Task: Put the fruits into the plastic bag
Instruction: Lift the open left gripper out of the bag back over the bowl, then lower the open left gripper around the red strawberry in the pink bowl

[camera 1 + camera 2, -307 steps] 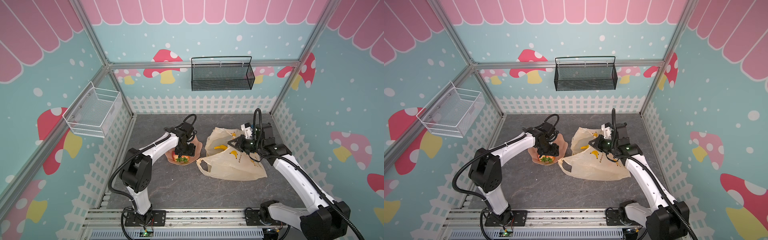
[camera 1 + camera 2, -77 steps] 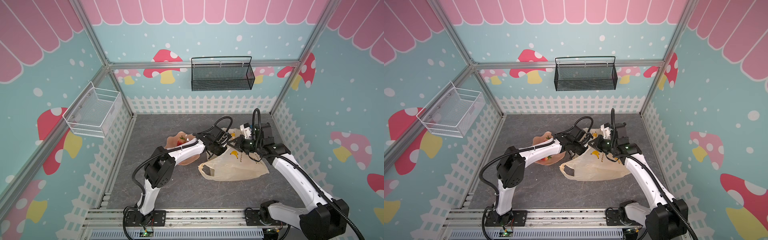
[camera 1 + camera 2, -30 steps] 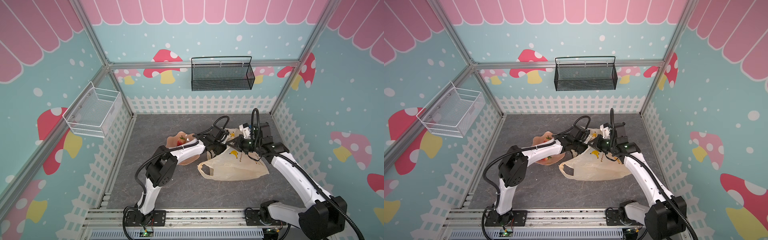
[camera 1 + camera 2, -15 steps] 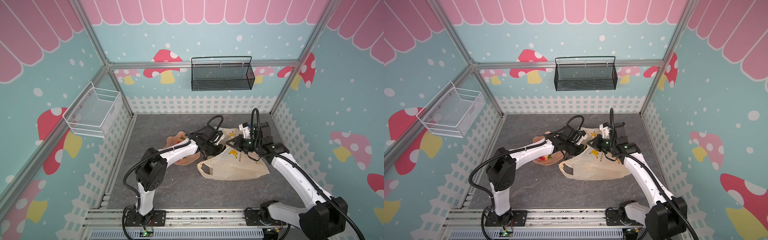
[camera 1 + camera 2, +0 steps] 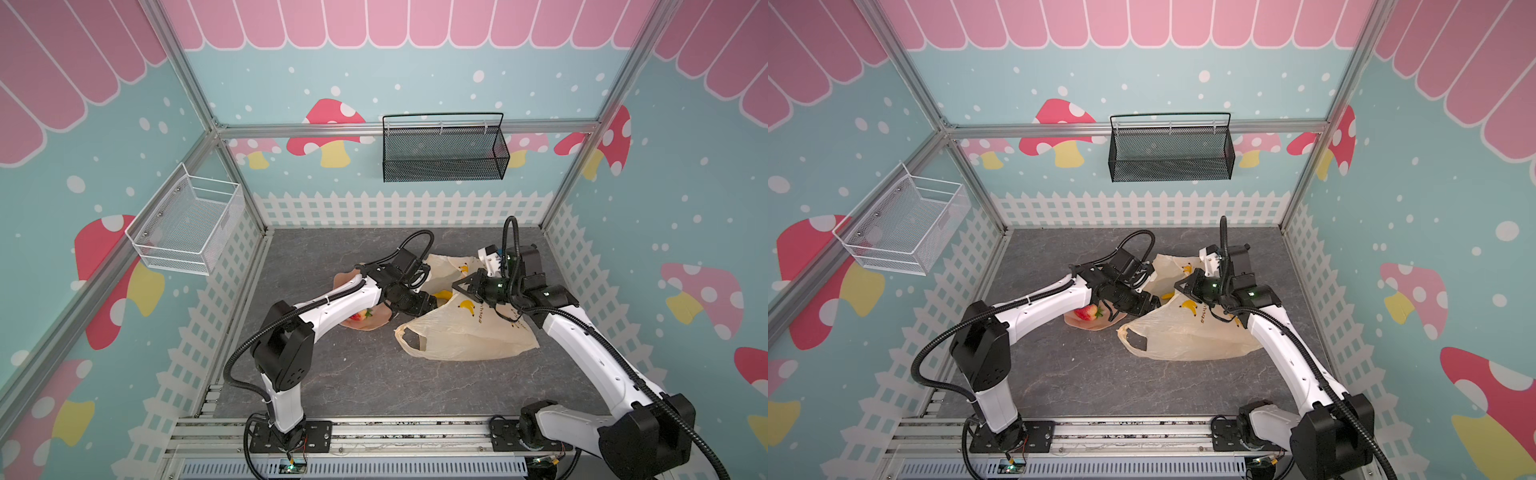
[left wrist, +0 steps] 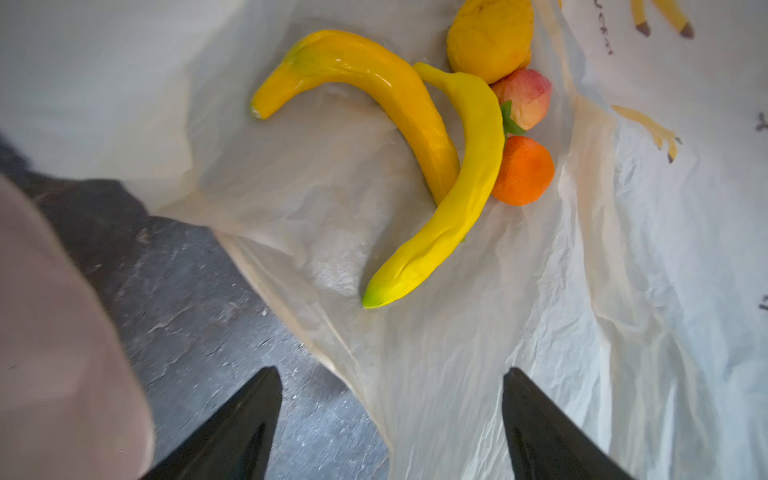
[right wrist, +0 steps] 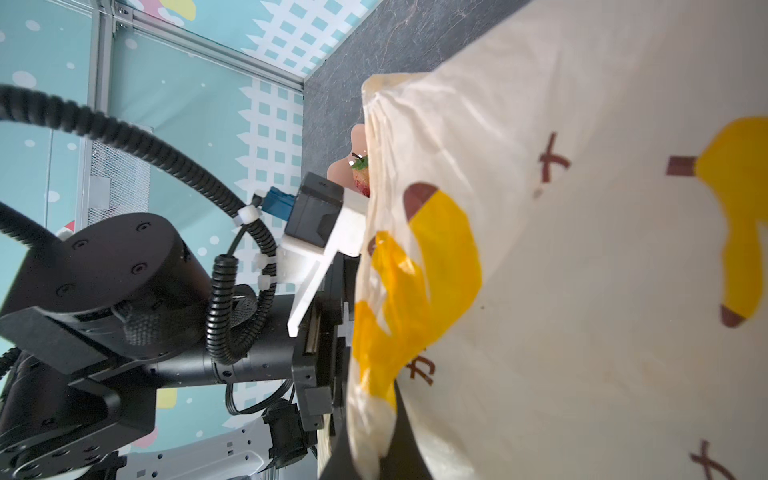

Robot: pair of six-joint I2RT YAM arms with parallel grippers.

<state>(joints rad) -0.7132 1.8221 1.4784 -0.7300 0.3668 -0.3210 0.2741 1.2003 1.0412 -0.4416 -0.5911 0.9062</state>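
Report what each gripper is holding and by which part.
The right gripper is shut on the plastic bag, pinching the upper edge of its mouth. The left gripper is open at that mouth and holds nothing.

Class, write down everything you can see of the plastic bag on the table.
The plastic bag is thin, crinkly, translucent cream film printed with yellow bananas and dark lettering. It lies on the grey table, one loop handle flat toward the front. The right pincer, shut, pinches its upper rim, holding the mouth open. Inside rest two bananas, an orange and other fruit.
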